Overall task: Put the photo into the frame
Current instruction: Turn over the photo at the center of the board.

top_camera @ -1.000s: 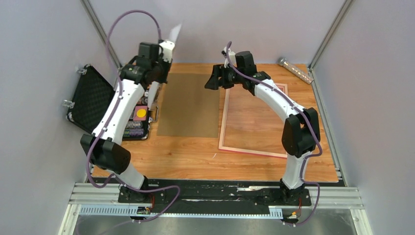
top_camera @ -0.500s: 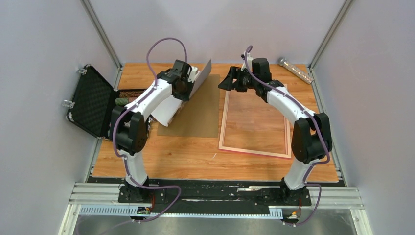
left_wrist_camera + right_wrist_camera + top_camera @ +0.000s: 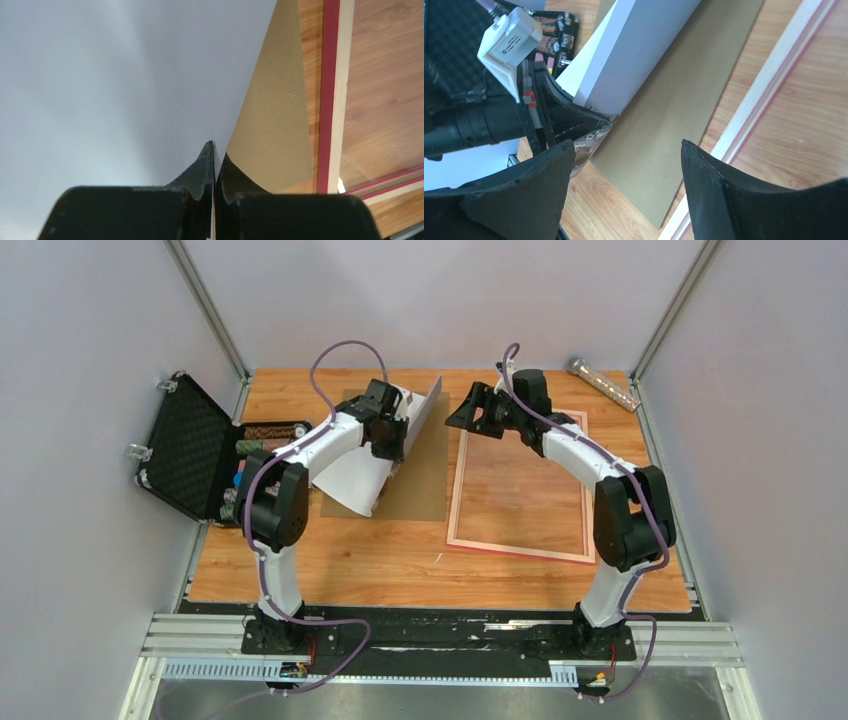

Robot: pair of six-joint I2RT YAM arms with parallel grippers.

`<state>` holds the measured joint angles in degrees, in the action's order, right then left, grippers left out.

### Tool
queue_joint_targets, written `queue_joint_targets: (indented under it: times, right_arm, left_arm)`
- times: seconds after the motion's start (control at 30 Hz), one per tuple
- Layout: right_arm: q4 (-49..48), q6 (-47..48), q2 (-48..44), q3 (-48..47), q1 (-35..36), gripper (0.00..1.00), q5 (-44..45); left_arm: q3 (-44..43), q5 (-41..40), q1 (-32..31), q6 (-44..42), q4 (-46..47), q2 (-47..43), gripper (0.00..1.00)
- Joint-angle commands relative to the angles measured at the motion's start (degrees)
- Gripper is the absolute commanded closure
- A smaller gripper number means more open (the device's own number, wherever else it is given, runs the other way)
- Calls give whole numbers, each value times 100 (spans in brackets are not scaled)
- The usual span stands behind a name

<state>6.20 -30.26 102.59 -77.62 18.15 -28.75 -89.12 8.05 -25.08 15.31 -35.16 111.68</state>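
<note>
Photo [image 3: 352, 478], white back outward, bowed between tight left jaws; right jaws wide, empty.

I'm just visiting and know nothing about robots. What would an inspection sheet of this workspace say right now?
Surface: wooden table, with a brown backing board lying flat on it.
Job's things: photo lifted and curled, white back showing, over the backing board; pink frame flat at the right, wood showing through it.
Clutter: open black case at the left edge; clear bar in the far right corner.
Grippers: left gripper shut on the photo's edge; right gripper open, holding nothing, near the frame's far left corner.
Cables: purple cables loop along both arms.
Surroundings: grey walls; metal rail by the arm bases.
</note>
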Motion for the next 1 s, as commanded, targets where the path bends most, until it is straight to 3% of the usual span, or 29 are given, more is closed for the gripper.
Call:
queue_joint_targets:
  times: [0.0,0.33,0.97]
  right_arm:
    - [-521,-669,278,293,-40,24,-16]
    - [-945,-947,600,411,-44,23,-199]
    - [-1546,-1206,778,641,-35,21,-564]
  left_arm:
    - [338,360,-148,505,417,-40,100]
    - [471,912,-280,806,692,53,99]
    - [688,1241,-544,1022,1000,79,83]
